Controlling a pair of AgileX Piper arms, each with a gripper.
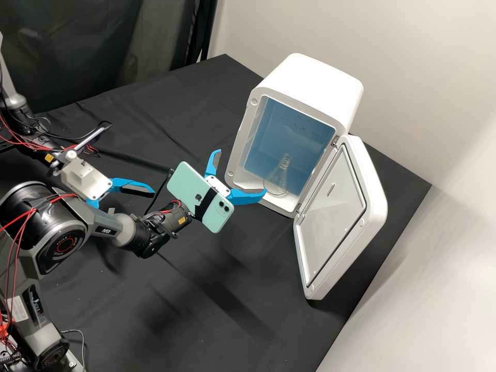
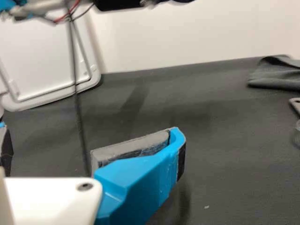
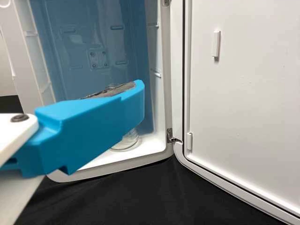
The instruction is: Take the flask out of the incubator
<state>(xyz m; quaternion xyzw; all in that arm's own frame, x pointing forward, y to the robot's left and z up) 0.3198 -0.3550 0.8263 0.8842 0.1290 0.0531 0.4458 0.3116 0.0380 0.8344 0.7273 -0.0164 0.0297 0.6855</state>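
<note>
Incubator (image 1: 310, 88) door (image 1: 356, 217) wide open. Right gripper (image 1: 240, 173), fingers spread, holding nothing, at chamber mouth just before flask (image 1: 281, 175). Flask: clear glass, conical, narrow-necked, upright on chamber floor, near front.

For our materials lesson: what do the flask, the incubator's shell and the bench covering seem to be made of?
Flask: probably clear glass, possibly clear plastic; the blue lining shows through it, with glints.
Incubator shell: white moulded plastic by its look, smooth, slightly glossy, with rounded corners.
Bench covering: black matte cloth; it shows folds and creases.
</note>
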